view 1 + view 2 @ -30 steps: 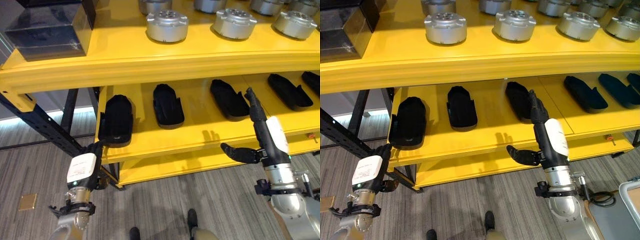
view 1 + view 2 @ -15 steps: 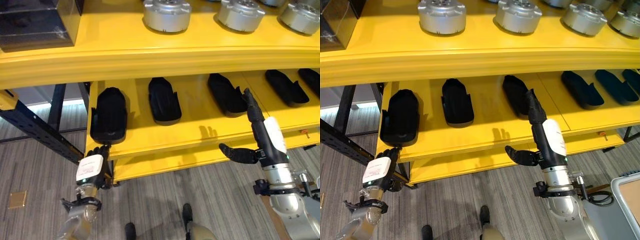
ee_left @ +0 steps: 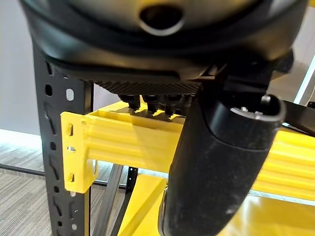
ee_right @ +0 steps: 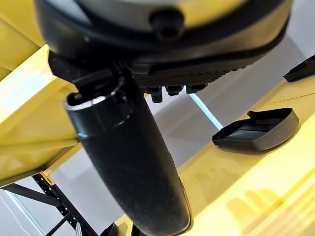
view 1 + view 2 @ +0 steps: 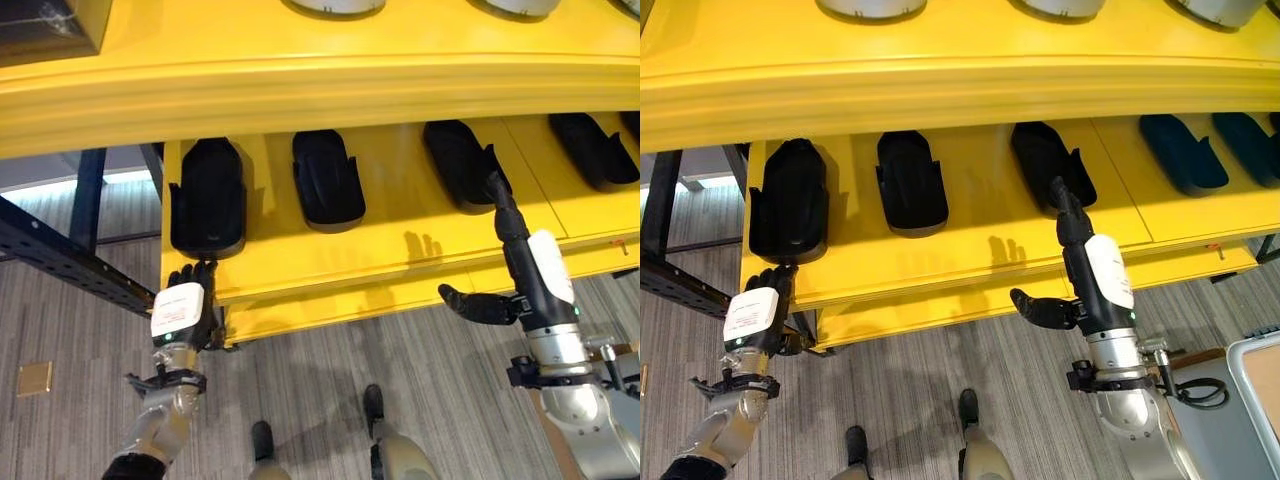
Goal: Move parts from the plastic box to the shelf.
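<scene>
I stand before the yellow shelf (image 5: 330,265) with both arms raised to its middle tier. My right hand (image 5: 500,205) reaches up with its fingers straight and close together, the tips at the near end of the third black part (image 5: 460,165); whether they touch it I cannot tell. The thumb sticks out sideways below the tier's front edge, gripping nothing. That suggests neither a nudge to seat the part nor a grasp. My left hand (image 5: 190,290) hangs at the front lip of the same tier, just below the leftmost black part (image 5: 208,198), fingers fairly straight and holding nothing. The parts already lie in a row along the tier, long axis pointing to the back, spaced apart, with a second black part (image 5: 326,180) between those two and a further one (image 5: 595,150) to the right, so each can be reached from the front. Silver round parts (image 5: 870,8) sit on the tier above.
</scene>
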Robot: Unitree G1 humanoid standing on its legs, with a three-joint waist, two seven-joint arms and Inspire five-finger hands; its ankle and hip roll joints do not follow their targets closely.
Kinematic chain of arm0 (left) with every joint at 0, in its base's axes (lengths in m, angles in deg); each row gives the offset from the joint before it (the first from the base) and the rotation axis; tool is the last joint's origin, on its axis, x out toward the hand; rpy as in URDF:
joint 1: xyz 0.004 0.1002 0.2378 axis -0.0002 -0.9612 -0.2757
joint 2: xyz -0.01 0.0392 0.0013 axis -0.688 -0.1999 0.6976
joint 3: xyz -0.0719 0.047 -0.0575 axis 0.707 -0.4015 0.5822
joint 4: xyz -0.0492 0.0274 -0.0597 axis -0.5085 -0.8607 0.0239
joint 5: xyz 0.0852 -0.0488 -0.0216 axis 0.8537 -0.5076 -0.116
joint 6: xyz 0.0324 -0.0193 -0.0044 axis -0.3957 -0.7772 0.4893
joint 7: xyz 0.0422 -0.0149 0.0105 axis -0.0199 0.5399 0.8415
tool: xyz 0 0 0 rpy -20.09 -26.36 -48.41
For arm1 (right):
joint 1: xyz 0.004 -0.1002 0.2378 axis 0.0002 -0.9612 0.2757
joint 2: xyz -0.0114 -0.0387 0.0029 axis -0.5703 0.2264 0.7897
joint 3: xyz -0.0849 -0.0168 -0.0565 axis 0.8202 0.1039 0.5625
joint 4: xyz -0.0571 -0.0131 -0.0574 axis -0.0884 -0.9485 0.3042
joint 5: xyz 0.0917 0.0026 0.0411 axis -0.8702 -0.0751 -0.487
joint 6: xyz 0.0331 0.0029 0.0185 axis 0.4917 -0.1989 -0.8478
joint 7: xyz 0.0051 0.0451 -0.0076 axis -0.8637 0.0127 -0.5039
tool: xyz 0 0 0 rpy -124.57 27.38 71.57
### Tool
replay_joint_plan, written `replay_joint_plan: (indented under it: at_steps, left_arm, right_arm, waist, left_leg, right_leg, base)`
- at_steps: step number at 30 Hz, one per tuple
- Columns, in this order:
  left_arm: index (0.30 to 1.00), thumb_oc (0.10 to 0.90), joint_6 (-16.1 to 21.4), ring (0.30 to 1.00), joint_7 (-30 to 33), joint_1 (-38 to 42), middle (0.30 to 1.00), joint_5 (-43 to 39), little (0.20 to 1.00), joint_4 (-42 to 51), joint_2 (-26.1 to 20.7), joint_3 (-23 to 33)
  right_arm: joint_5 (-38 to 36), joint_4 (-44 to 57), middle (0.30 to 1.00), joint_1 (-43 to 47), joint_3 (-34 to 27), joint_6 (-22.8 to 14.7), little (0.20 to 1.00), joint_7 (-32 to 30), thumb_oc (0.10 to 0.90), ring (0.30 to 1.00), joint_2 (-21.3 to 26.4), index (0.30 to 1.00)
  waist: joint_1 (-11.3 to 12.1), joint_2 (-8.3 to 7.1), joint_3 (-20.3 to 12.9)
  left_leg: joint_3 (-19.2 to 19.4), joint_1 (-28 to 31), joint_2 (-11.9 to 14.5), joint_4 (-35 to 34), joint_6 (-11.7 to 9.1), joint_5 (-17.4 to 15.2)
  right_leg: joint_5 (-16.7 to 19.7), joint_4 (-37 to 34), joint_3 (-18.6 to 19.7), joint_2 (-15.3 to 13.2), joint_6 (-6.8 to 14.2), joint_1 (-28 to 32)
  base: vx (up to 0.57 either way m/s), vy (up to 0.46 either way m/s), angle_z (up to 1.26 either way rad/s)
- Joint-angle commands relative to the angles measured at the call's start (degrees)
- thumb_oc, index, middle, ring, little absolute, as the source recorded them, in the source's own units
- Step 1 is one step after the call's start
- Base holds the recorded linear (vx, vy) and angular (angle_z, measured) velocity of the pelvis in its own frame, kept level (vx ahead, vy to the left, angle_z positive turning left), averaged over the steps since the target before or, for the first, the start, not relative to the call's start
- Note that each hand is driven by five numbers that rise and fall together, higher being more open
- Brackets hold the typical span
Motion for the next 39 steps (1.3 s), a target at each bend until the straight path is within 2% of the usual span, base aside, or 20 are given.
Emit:
replay_joint_plan:
  at_steps: [1, 39]
  left_arm:
    - [1.0, 0.9, 0.57, 1.0, 1.12, 6.69, 1.0, 0.26, 1.0, -3.22, -3.33, -0.97]
    - [1.0, 0.9, 0.4, 1.0, 1.87, 9.91, 1.0, -0.44, 1.0, -3.64, -2.74, -2.93]
  right_arm:
    - [-1.06, 6.32, 1.0, 6.57, -2.75, -4.24, 1.0, -4.28, 0.9, 1.0, 2.57, 1.0]
    - [-1.25, 6.54, 1.0, 7.19, -2.71, -4.35, 1.0, -5.23, 0.9, 1.0, 2.95, 1.0]
  waist:
    - [-0.98, -2.13, -0.01]
    - [-1.42, -2.61, 1.01]
  left_leg:
    - [0.79, -0.55, 1.19, 2.68, 0.98, -0.3]
    - [1.01, -1.37, 1.0, 3.72, 1.09, -1.06]
  right_leg:
    - [-7.08, 4.15, -0.9, -1.12, 1.66, 2.87]
    - [-7.17, 4.87, -0.03, -1.22, 1.52, 1.42]
  base:
    - [0.0, 0.0, 0.0]
    - [0.0, 0.0, -0.01]
